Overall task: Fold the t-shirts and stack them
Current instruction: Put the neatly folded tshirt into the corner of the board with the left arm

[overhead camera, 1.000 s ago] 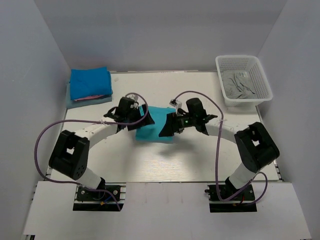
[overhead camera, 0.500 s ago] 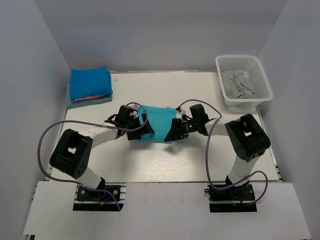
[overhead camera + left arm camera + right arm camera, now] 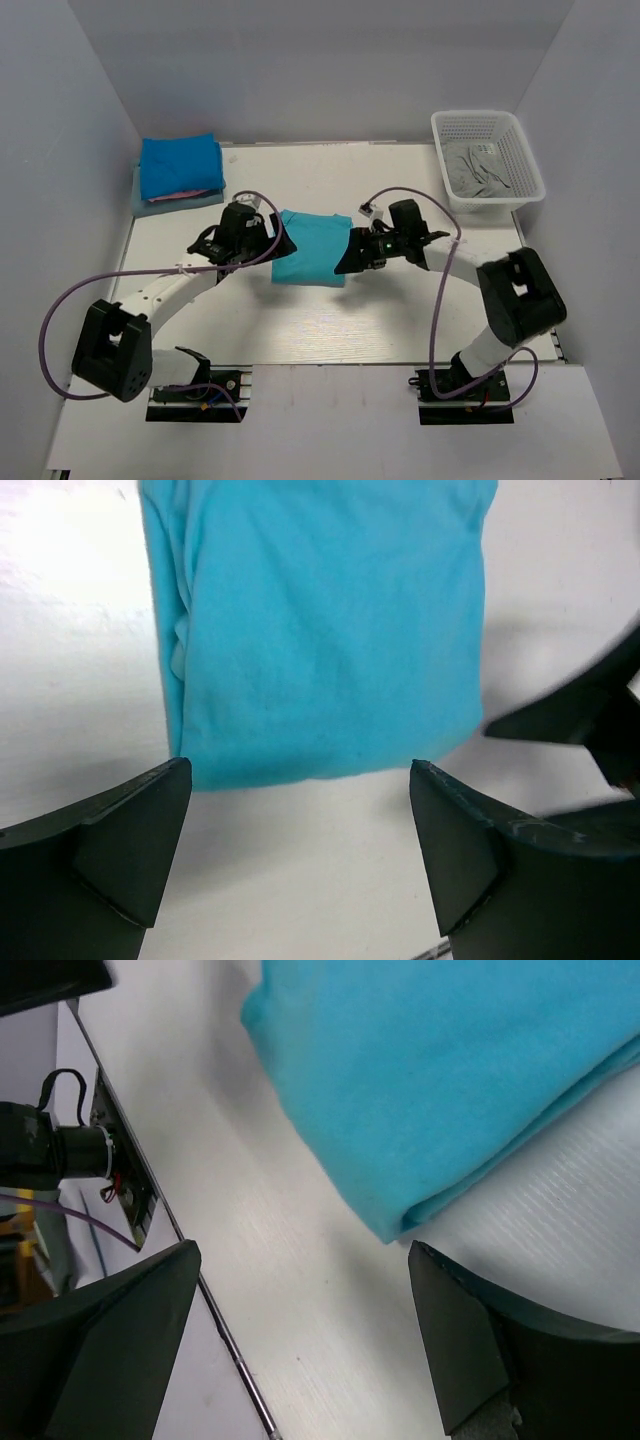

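1. now the turquoise t-shirt (image 3: 312, 246) lies mid-table between my two grippers. my left gripper (image 3: 272, 240) is just at its left edge and my right gripper (image 3: 354, 254) just at its right edge.
2. both pairs of jaws stand wide apart and hold nothing. from the left wrist, the shirt's near edge lies just ahead of my fingertips. from the right wrist, one folded corner shows between my fingers, clear of both.
3. the shirt is folded into a compact rectangle and lies flat on the white table (image 3: 300, 320). its top face is smooth, and stacked layer edges show down one side.
4. at the far left corner sits a stack of folded t-shirts (image 3: 180, 168): deeper blue on top, a sliver of pink under it, pale grey-blue at the bottom. the white lattice basket (image 3: 520, 150) at the far right holds a crumpled grey garment (image 3: 478, 170).
5. a second ago both grippers overlapped the shirt's sides and hid part of it. they have since drawn outward, so more of the rectangle shows. my left elbow has swung toward the near left corner and my right elbow out to the right. the shirt stays in roughly the same spot.
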Robot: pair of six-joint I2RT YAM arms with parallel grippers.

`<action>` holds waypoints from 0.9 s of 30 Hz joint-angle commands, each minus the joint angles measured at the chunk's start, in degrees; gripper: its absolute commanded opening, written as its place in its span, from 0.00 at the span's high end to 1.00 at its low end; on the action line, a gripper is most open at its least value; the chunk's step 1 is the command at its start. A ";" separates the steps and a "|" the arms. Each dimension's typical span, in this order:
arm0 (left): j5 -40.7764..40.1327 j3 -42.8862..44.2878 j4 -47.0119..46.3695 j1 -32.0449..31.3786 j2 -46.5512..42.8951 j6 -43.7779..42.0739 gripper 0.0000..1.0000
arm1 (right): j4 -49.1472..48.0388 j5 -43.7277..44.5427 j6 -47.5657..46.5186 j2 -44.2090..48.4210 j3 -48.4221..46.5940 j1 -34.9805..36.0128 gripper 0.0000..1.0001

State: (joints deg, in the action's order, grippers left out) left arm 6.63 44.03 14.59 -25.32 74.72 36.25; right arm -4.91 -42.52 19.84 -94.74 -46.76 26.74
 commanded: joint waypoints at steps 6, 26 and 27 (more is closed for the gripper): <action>-8.57 8.18 5.98 0.62 6.22 -3.99 0.00 | 11.76 8.42 -4.28 17.38 0.44 0.51 0.10; -6.03 17.77 3.35 -0.61 31.89 -9.44 0.17 | 17.03 13.60 -4.99 30.76 1.41 0.42 0.10; -6.02 17.15 2.82 -0.61 31.89 -9.44 0.24 | 17.12 14.13 -4.98 30.75 1.41 0.24 0.10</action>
State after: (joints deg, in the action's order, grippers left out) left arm -3.01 63.29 17.98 -25.56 104.27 27.51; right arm 11.09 -30.72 15.57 -64.36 -45.82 27.11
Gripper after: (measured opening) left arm 0.794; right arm 0.904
